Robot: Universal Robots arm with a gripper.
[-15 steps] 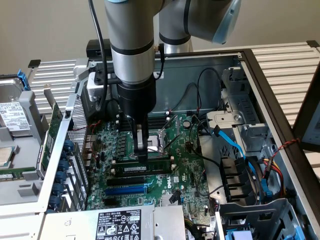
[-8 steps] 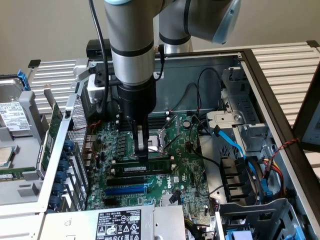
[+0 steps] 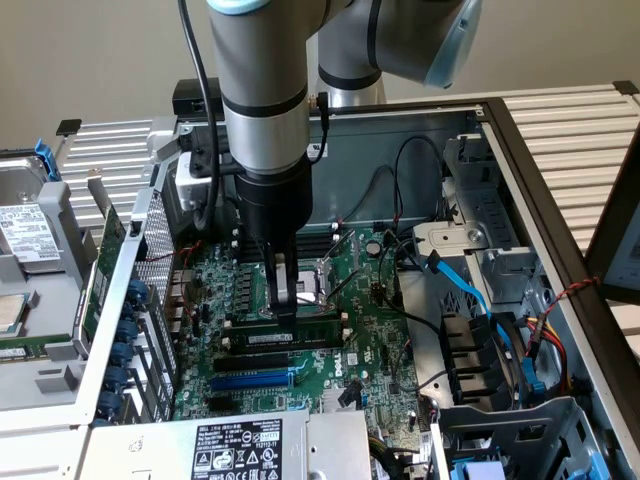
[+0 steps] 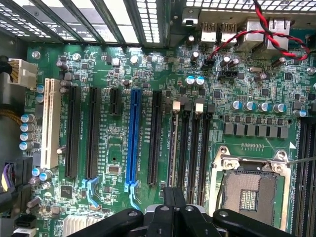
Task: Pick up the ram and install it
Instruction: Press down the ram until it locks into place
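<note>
Gripper [image 3: 285,318] shut, fingertips on the ram [image 3: 300,338].

The tool [image 4: 174,213] hangs closed over the motherboard [image 4: 148,74]; a blue slot [image 4: 132,138] lies beside black slots [image 4: 157,138]; the empty CPU socket [image 4: 249,190] sits beyond them.

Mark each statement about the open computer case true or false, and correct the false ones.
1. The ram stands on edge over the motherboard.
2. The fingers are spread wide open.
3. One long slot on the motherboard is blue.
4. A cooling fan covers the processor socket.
1. True: the ram stands on edge among the black slots of the motherboard.
2. False: the fingers are closed, at the ram's top edge.
3. True: the blue slot lies between black ones.
4. False: the processor socket is bare, with nothing mounted over it.
</note>
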